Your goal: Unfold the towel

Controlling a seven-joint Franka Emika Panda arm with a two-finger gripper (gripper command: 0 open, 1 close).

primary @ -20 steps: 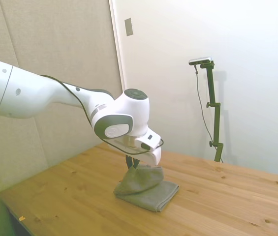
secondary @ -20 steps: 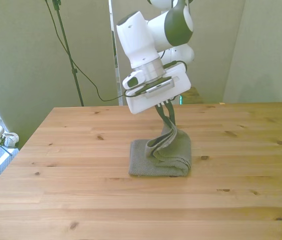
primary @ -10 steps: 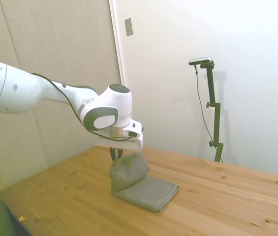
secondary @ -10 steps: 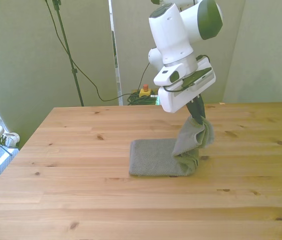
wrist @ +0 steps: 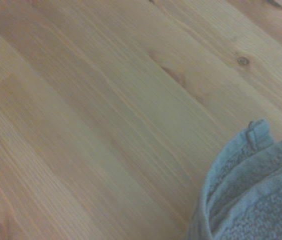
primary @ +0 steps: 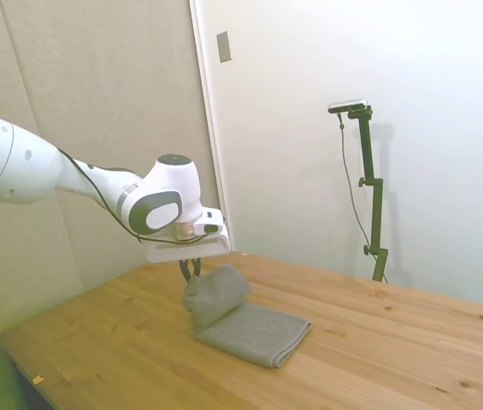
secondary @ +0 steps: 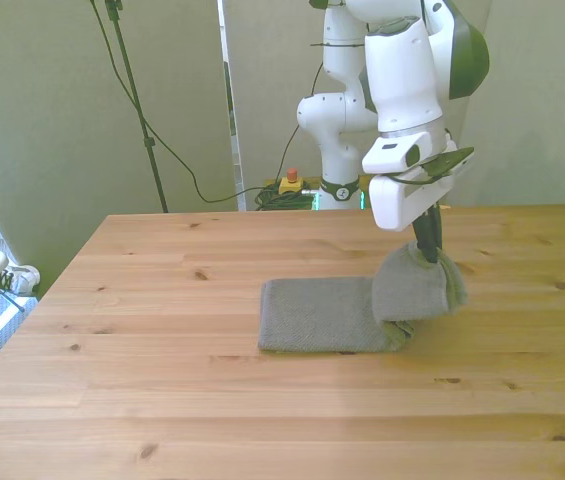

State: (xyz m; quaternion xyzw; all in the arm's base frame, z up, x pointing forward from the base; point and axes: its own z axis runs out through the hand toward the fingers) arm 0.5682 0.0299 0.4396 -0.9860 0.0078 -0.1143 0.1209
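A: Where is the towel and what has hold of it?

B: It lies mid-table. Your gripper is pinched closed on its upper layer, lifted past the front view's right edge of the cloth

A: How will it handle?

B: Judging by the drape, it is soft, light and floppy; hold an outer edge or corner, since the thick layers may cling or slip
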